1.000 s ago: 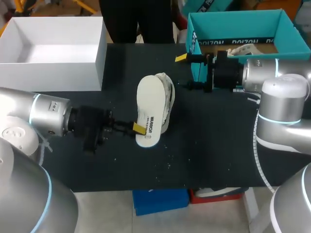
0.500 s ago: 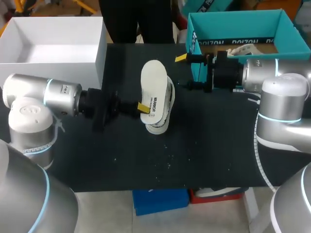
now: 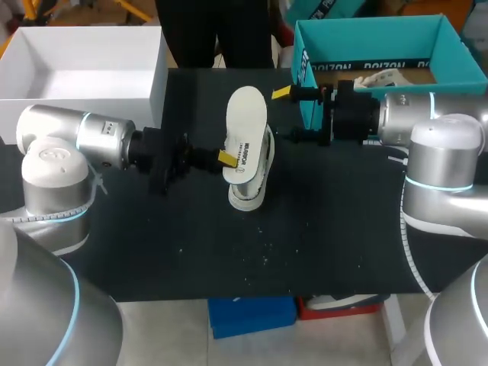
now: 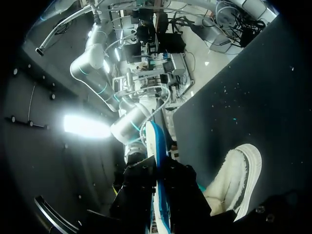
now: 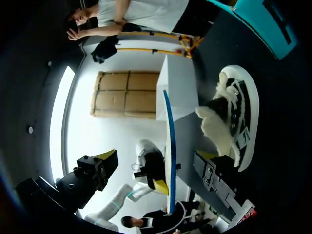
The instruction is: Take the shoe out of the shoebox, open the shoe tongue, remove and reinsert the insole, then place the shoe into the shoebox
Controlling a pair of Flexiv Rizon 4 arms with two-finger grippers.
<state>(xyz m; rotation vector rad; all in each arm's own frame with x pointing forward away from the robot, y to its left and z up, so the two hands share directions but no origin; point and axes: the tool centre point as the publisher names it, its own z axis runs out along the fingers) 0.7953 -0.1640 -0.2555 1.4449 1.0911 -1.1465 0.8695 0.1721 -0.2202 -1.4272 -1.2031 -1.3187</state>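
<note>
While our left gripper (image 3: 226, 158) comes in from 9 o'clock, its yellow-tipped fingers are clamped on one end of a white insole (image 3: 245, 126), holding it raised about flat above the black table (image 3: 152, 244). From the left wrist, the insole (image 4: 157, 161) runs straight out between the fingers, thin edge toward us. A white fleece-lined sneaker (image 3: 254, 179) lies near the table's middle, just at 5 o'clock of the insole. We cannot tell whether the two touch. From the right wrist, the sneaker (image 5: 234, 117) shows its fleecy opening and laces. Our right gripper (image 3: 288, 114) hangs at 2 o'clock of the sneaker, fingers spread wide apart and clear of both. The teal shoebox (image 3: 320, 34) stands at 1 o'clock, beside that gripper. A white box (image 3: 156, 84) stands at 10 o'clock.
</note>
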